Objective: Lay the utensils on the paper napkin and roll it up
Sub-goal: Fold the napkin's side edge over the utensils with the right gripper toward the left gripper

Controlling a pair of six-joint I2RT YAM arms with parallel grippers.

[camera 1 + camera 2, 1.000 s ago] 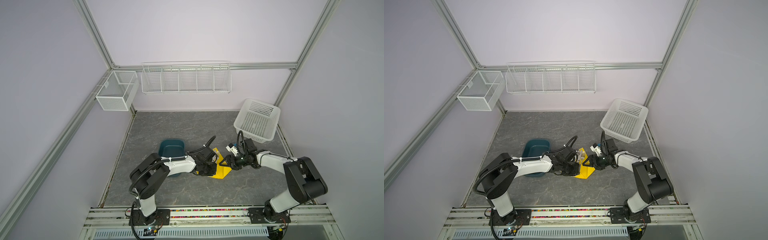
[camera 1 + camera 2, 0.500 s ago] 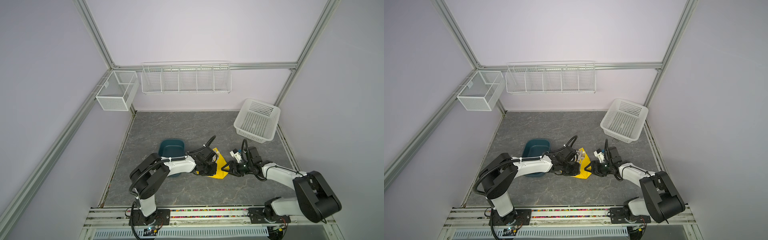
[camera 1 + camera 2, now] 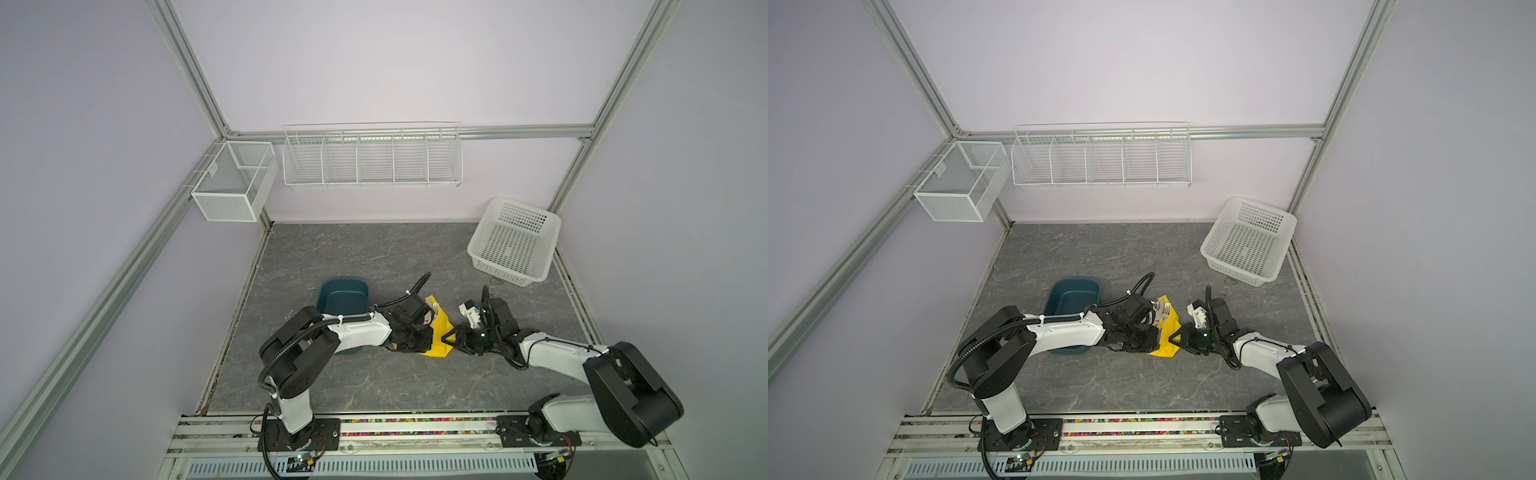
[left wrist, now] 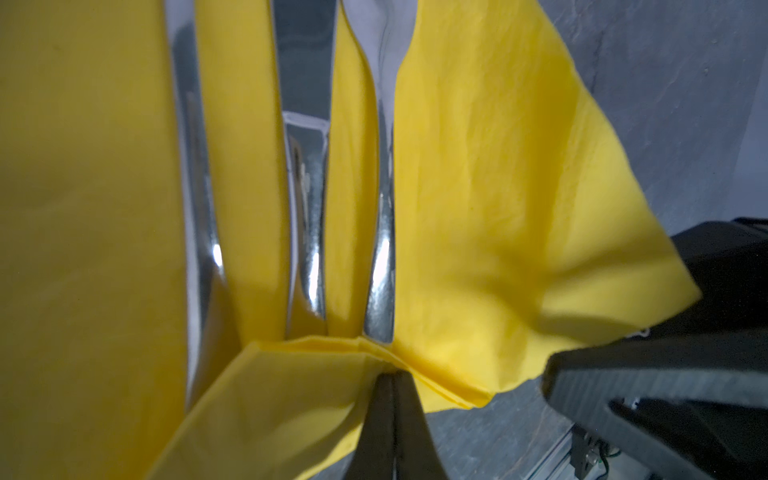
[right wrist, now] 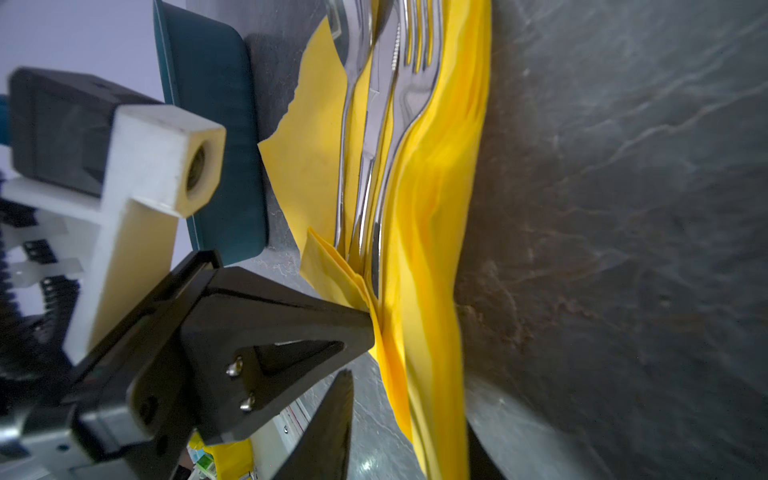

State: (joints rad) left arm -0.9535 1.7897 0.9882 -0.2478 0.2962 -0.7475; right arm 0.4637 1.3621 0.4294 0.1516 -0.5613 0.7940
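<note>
Closest to the front rail, the right arm now lies lower and nearer that rail than a second ago, its elbow swung away from the back wall. The right end effector has slid to the near right corner of the paper napkin. Its fingers stand apart, with the raised yellow edge between them and a gap on one side. The left end effector has not shifted: it stays together, clamped on the folded near edge of the napkin. The utensils lie side by side along the napkin, their handle ends tucked under that fold and the fork tines toward the far end. Just beyond the left arm sits the teal tray, and at the far right of the table stands the white basket, both unmoved
</note>
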